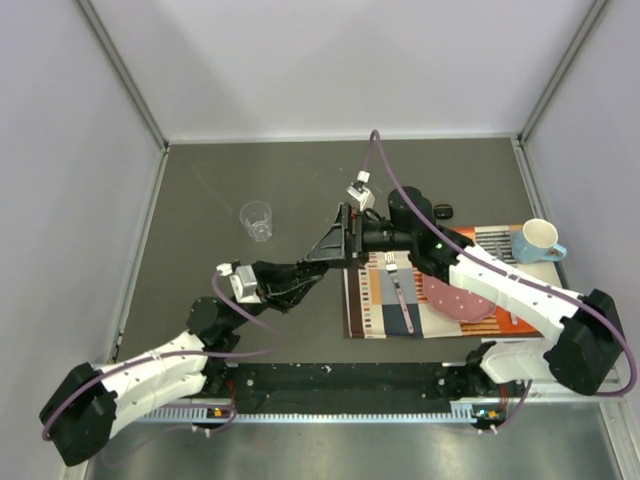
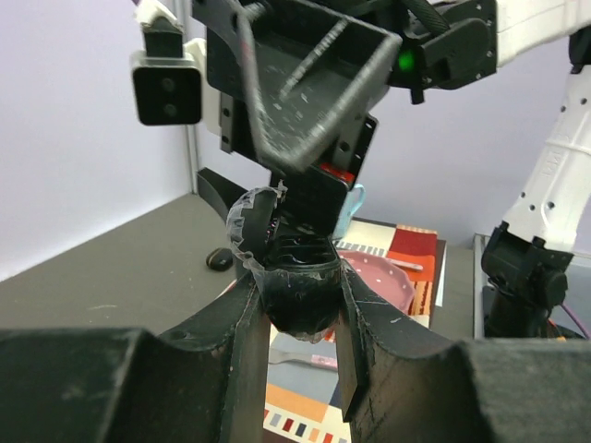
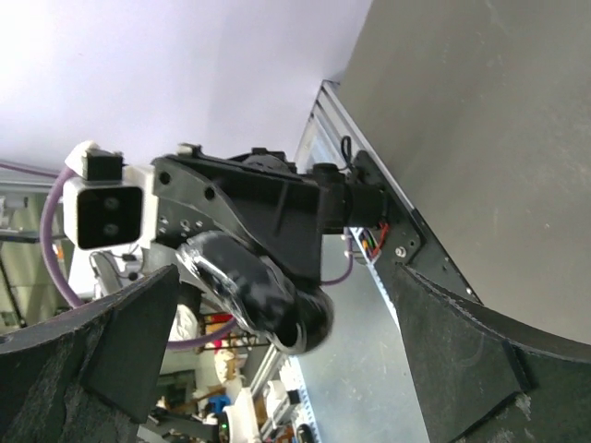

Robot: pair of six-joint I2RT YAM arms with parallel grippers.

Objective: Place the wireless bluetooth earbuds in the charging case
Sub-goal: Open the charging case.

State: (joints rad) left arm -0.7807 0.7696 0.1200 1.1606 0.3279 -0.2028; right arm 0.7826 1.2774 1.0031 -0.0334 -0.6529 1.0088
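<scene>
My left gripper (image 2: 300, 281) is shut on the black charging case (image 2: 297, 300) and holds it in the air with the lid (image 2: 251, 220) tipped open to the left. I cannot make out the inside of the case. My right gripper (image 2: 305, 101) hangs just above and behind the case, open and empty. In the right wrist view the case (image 3: 263, 291) sits between the wide-spread fingers (image 3: 129, 346). In the top view the two grippers meet at mid-table: left (image 1: 318, 262), right (image 1: 345, 238). A small black object (image 1: 441, 211) lies on the table behind the right arm and also shows in the left wrist view (image 2: 219, 259).
A clear plastic cup (image 1: 257, 220) stands at the left of centre. A striped mat (image 1: 375, 310) lies under the right arm with a pink plate (image 1: 458, 300) and a fork (image 1: 400, 292). A white and blue mug (image 1: 538, 241) stands at the right.
</scene>
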